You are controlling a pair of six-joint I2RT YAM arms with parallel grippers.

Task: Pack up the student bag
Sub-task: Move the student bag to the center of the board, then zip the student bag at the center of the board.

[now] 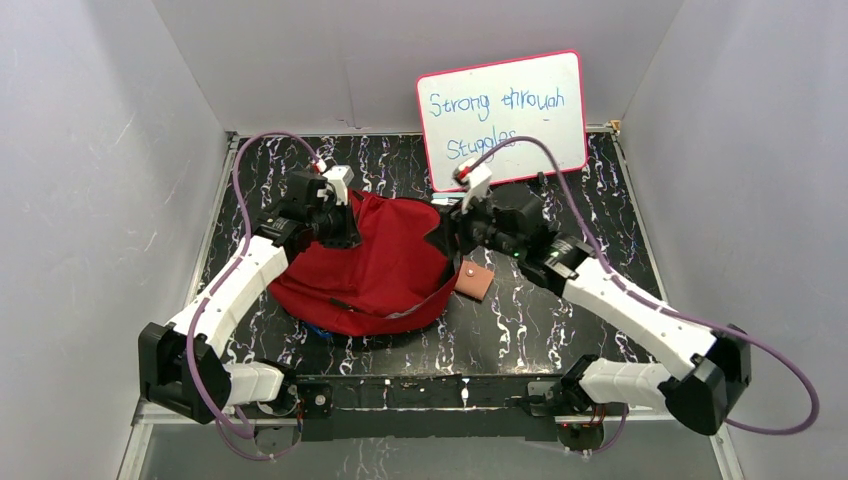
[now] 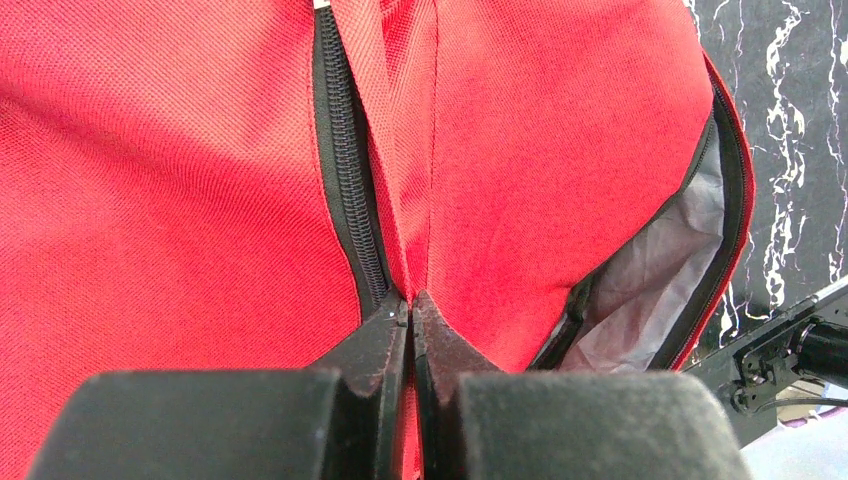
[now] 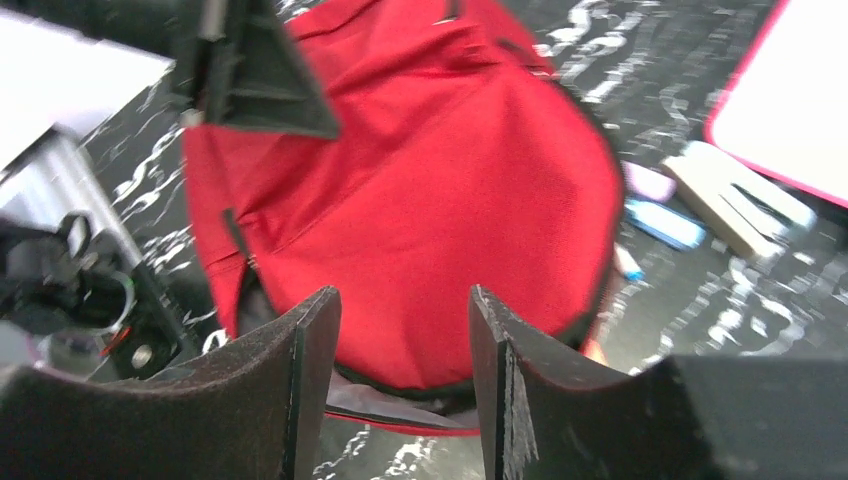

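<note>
The student bag (image 1: 375, 265), a large red fabric backpack, lies in the middle of the table. My left gripper (image 1: 343, 234) is shut on a raised fold of the bag's red fabric beside a black zipper (image 2: 345, 170), and the pinch shows in the left wrist view (image 2: 410, 300). The bag's mouth gapes to the right and shows grey lining (image 2: 650, 280). My right gripper (image 1: 450, 228) is open and empty at the bag's right edge. In the right wrist view its jaws (image 3: 405, 300) stand apart just above the bag (image 3: 420, 180) and its open rim.
A small tan wallet (image 1: 474, 281) lies right of the bag. A whiteboard (image 1: 503, 115) leans on the back wall. A blue pen (image 3: 665, 225), a pink item (image 3: 648, 182) and a beige and white block (image 3: 735, 200) lie beyond the bag. Grey walls close in both sides.
</note>
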